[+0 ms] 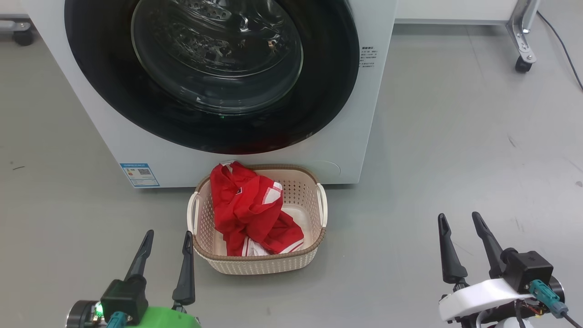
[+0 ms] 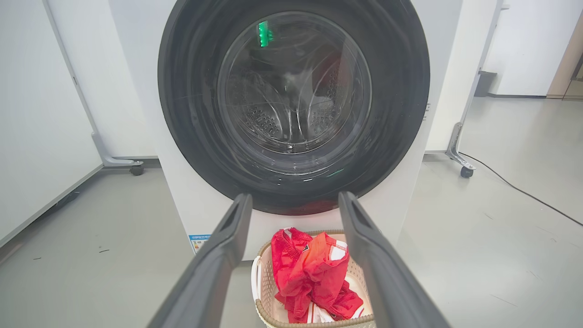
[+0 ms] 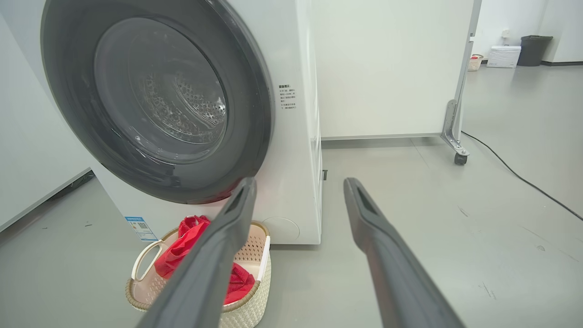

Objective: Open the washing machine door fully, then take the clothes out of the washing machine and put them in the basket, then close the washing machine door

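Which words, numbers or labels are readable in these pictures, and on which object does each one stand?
Small blue sticker, lower left front of the big white front-loading washing machine: a square code and print, too small to read.
Dark printed lines right of the round black-rimmed glass door: blurred, unreadable.
Nothing can be quoted.

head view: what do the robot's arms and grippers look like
Each has two long, tapering dark jaws on a black block. The left gripper has a bright green wrist shell, a small green light and a teal plug. The right gripper has a white shell, a teal plug with a black cable, and thin red wires.
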Motion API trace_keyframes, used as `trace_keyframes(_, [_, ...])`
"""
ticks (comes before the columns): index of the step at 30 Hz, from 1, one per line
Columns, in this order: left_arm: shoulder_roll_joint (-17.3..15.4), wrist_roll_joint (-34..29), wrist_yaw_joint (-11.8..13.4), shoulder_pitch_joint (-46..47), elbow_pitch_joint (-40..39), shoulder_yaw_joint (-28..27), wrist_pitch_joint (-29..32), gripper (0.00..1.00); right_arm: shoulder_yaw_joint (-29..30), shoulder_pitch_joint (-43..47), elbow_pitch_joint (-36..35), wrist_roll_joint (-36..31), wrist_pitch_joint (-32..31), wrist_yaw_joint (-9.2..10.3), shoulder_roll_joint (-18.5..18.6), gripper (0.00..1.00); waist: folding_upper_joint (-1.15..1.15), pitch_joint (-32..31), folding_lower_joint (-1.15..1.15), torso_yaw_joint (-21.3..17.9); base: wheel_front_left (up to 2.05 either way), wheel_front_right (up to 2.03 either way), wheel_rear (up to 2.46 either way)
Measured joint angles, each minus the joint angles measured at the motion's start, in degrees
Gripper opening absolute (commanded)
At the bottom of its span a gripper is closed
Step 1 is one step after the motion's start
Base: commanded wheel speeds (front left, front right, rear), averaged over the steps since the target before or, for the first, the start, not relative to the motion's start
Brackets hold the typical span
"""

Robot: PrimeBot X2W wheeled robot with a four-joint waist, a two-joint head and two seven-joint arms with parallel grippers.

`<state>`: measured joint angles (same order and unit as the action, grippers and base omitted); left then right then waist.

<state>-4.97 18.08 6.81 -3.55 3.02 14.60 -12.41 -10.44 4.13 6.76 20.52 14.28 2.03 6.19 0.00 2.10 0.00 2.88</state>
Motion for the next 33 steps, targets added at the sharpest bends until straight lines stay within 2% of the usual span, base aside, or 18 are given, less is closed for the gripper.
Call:
trace_keyframes(14, [0.0, 0.0, 0.0, -0.1, -0.5, 0.0, 0.3, 1.0, 0.0, 1.3, -2.3, 0.0, -0.3, 0.24, 0.1, 1.0, 0.0, 0.1, 0.0, 0.1, 0.0, 0.0, 0.0])
trace_keyframes(15, [0.1, 0.0, 0.0, -0.1, -0.3, 0.1, 0.3, 0.0, 0.0, 1.3, -2.1, 0.0, -0.4, 0.2, 0.1, 0.0, 0.0, 0.1, 0.0, 0.1, 0.0, 0.0, 0.0])
trace_keyframes(24, [0.6, 1.3, -0.1, -1.4, 2.3, 0.6, 0.5, 0.0, -0.4, 2.5, 0.6, 1.2, -0.4, 0.05, -0.9, 0.0, 0.0, 0.1, 0.0, 0.1, 0.0, 0.0, 0.0])
trace_keyframes(33, [0.7, 9.0, -1.4, -1.8, 1.7, 0.3, 0.8, 0.0, 0.4, 2.5, 0.5, 8.9, -1.5, -0.92, -1.2, 0.0, 0.0, -0.1, 0.0, -0.3, 0.0, 0.0, 0.0])
